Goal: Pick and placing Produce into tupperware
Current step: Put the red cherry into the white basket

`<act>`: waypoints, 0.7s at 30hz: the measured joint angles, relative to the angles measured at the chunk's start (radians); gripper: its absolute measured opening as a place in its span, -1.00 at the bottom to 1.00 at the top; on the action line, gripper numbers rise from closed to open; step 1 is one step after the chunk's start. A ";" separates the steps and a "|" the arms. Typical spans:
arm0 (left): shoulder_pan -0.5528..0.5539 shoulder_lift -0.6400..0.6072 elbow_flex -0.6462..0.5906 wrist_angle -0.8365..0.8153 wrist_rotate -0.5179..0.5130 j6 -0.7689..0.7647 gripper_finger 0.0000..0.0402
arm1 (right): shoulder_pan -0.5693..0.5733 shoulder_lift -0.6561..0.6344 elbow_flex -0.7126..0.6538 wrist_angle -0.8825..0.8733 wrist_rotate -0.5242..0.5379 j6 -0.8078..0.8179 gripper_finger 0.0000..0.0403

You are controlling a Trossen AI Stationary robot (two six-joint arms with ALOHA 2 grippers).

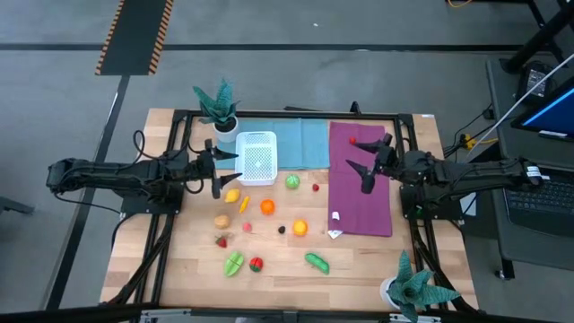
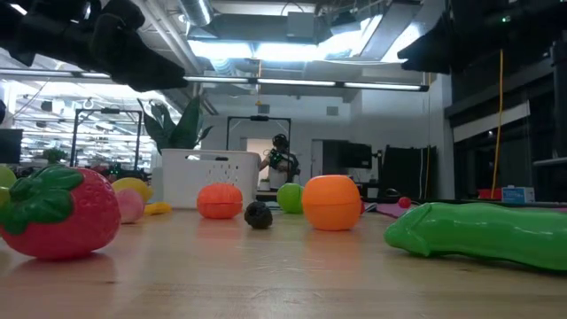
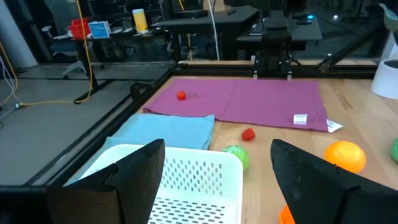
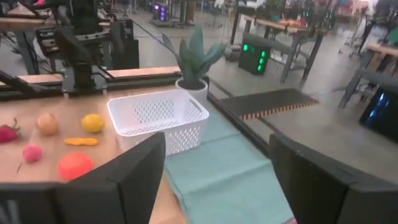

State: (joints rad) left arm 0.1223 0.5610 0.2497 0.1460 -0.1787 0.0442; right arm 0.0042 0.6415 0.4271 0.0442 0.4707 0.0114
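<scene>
The white perforated tupperware [image 1: 256,158] stands at the table's far middle, partly on a light blue cloth [image 1: 300,142]. The produce lies loose on the wood near it: a green ball [image 1: 292,181], two orange fruits [image 1: 267,206] [image 1: 300,228], a yellow piece [image 1: 232,195], a tan piece [image 1: 221,221], a strawberry [image 1: 221,240], a green cucumber [image 1: 317,262] and others. My left gripper [image 1: 218,169] hangs open and empty just left of the tupperware [image 3: 180,180]. My right gripper [image 1: 366,167] hangs open and empty over the purple cloth [image 1: 359,179], facing the tupperware [image 4: 158,118].
Two teal-leaved potted plants stand at the far left [image 1: 220,112] and the near right corner [image 1: 413,287]. A small red piece [image 1: 353,140] lies on the purple cloth. A black frame rail [image 1: 287,114] runs around the table's edge.
</scene>
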 joint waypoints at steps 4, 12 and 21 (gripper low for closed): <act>0.000 0.015 0.000 -0.002 0.000 -0.009 0.43 | 0.000 0.001 0.000 -0.103 -0.001 0.103 0.42; 0.000 0.041 0.000 -0.006 0.000 -0.009 0.43 | 0.000 0.052 -0.001 -0.251 0.051 0.282 0.42; 0.000 0.041 0.000 -0.005 0.000 -0.009 0.43 | -0.038 0.122 0.019 -0.380 0.161 0.423 0.42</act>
State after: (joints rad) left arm 0.1223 0.6022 0.2497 0.1410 -0.1783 0.0349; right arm -0.0335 0.7638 0.4463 -0.3361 0.6317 0.4344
